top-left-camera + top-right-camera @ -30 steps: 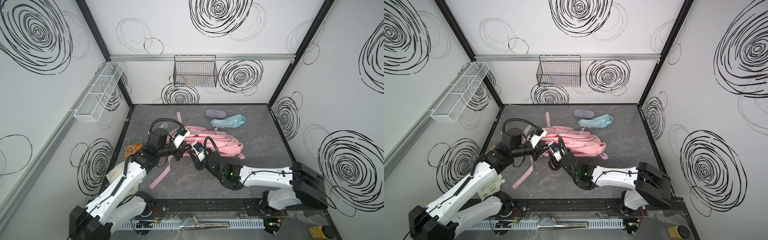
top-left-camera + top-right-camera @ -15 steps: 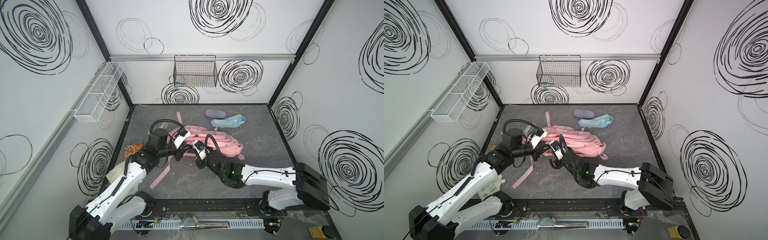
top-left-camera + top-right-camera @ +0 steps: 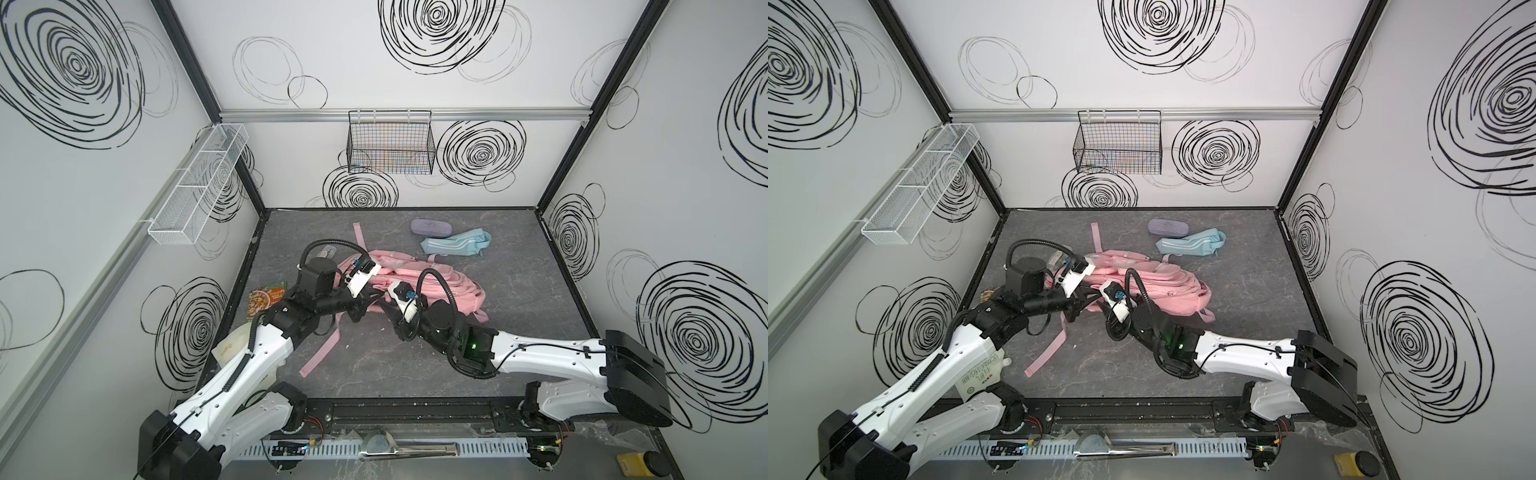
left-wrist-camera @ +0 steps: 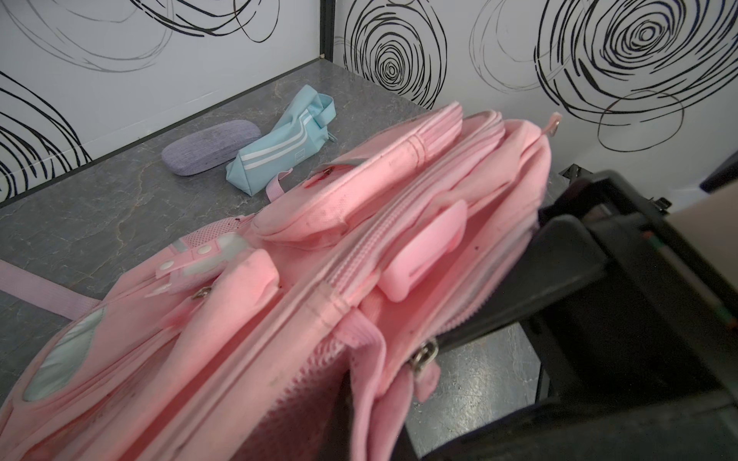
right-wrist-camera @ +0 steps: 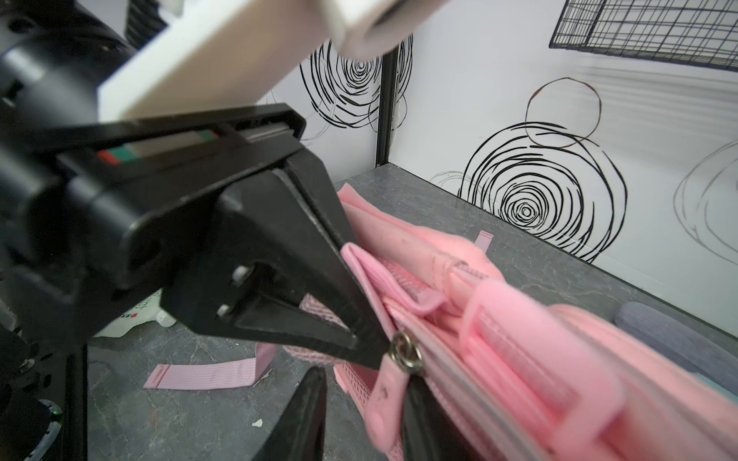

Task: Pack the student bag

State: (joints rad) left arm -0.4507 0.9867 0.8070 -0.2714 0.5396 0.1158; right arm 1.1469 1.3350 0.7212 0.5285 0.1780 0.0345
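Note:
The pink student bag (image 3: pixel 440 286) (image 3: pixel 1154 286) lies on its side mid-table, its near corner lifted. My left gripper (image 3: pixel 368 305) (image 4: pixel 359 419) is shut on the fabric edge at that corner; the right wrist view shows its black fingers (image 5: pixel 351 319) pinching the pink fold. My right gripper (image 3: pixel 388 309) (image 5: pixel 363 383) meets it from the right with its jaws apart. The bag's pink zipper pull (image 5: pixel 383 399), hanging from a metal ring, dangles between those jaws against one finger. The zipper track (image 4: pixel 359 247) runs along the top of the bag.
A light-blue pouch (image 3: pixel 455 243) and a purple glasses case (image 3: pixel 430 227) lie behind the bag. A snack packet (image 3: pixel 266 301) sits by the left wall. A loose pink strap (image 3: pixel 322 353) trails toward the front. A wire basket (image 3: pixel 390 143) and a white rack (image 3: pixel 199 183) hang on the walls.
The right arm has shifted slightly at the bag's near corner. The left arm and the bag have stayed where they were.

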